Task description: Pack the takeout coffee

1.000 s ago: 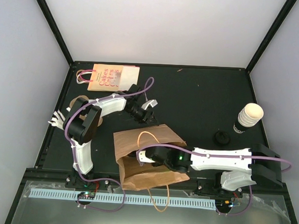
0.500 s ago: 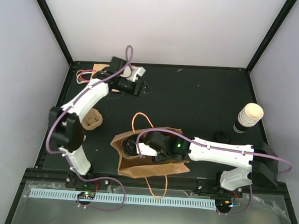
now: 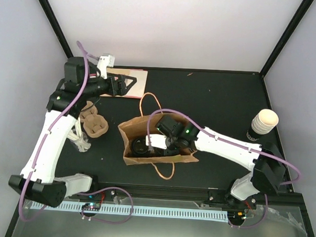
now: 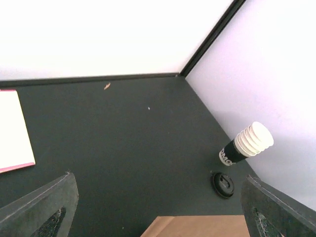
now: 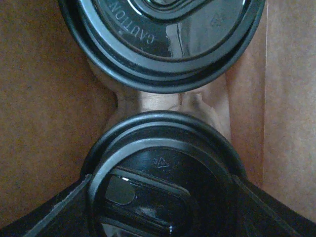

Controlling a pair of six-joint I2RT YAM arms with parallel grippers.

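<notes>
The brown paper bag stands open-topped in the middle of the table. My right gripper reaches down inside it. In the right wrist view its fingers press both sides of a takeout coffee, seen from above as a round black lid. Just beyond, a second black-lidded cup sits against the bag's brown wall. One black lid shows through the bag's mouth from above. My left gripper hangs open and empty high over the back left, well away from the bag.
A stack of lidless cream cups stands at the right edge, with a loose black lid lying beside it. Brown pulp cup trays lie at the left. A flat cream paper bag lies at the back left.
My left arm swung up and back from beside the bag to the back left, and its jaws opened wide. The right gripper went deeper into the bag, which shifted away from the near edge.
</notes>
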